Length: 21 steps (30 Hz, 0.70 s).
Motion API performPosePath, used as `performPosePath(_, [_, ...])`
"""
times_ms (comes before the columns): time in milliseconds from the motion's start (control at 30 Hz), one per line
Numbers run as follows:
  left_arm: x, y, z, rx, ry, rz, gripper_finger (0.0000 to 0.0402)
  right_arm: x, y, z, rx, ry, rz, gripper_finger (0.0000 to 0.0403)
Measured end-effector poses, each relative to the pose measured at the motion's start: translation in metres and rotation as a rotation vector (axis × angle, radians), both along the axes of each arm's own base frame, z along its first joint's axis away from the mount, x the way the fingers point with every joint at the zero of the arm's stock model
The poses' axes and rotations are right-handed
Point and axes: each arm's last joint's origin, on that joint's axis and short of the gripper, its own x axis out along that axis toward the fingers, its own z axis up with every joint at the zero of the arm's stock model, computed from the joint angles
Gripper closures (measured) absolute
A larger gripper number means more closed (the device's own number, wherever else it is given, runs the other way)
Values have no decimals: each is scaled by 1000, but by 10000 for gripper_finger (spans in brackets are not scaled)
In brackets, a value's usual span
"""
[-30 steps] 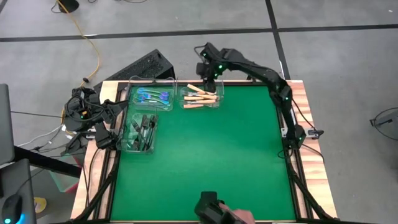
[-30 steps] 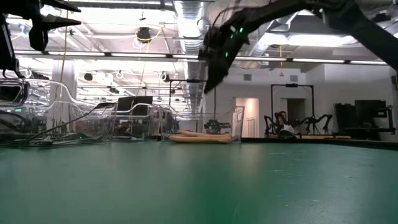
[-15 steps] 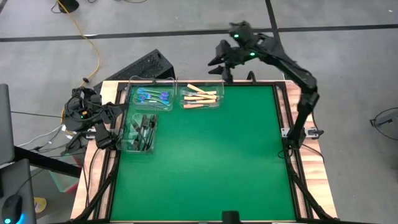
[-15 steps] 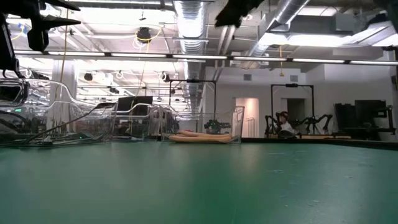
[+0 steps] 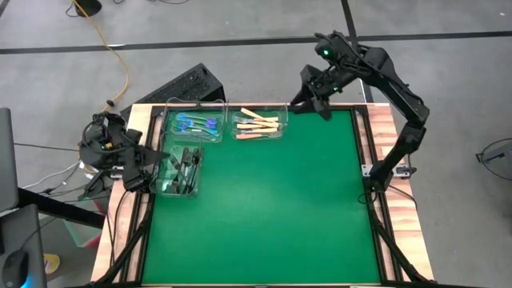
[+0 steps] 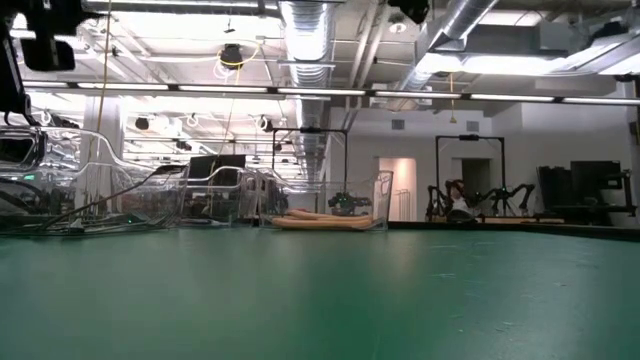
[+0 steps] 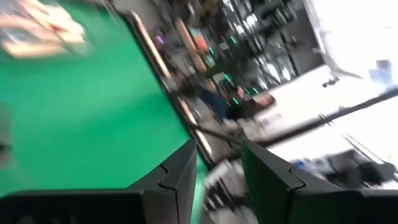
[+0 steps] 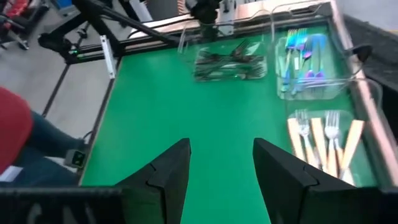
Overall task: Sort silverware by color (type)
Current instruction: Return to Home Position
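Green table [image 5: 264, 200], forks [image 5: 258, 124] sorted in three bins [image 5: 284, 120]. Right gripper [image 8: 221, 149] hovers spread at the far edge, left gripper [image 7: 219, 152] at the left side by the bins.

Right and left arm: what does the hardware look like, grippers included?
Both arms are black and built of slim jointed links. The right arm has a small green light near its wrist. The left arm has loose black cables beside it. The right gripper and the left gripper each have two dark, flat, angular fingers with stepped inner edges.
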Motion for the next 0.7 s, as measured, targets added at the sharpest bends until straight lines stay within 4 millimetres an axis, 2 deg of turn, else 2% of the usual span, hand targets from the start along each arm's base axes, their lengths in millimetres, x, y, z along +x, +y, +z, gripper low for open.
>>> performPosePath(167, [2,-6,15,-25,-71,-136,289,-8,18,8,22,-1,21,212])
performPosePath(300, [1,-7,29,26,-156,-168,289,-24,34,21,13,-34,33,212])
performPosePath(433, [1,-6,38,55,-219,-175,289,-45,48,38,-7,-114,19,212])
performPosePath(533, [0,-5,42,57,-250,-182,289,-53,58,46,-18,-209,13,212])
performPosePath(700, [-1,-5,48,75,-291,-195,290,-58,71,41,6,-339,-4,212])
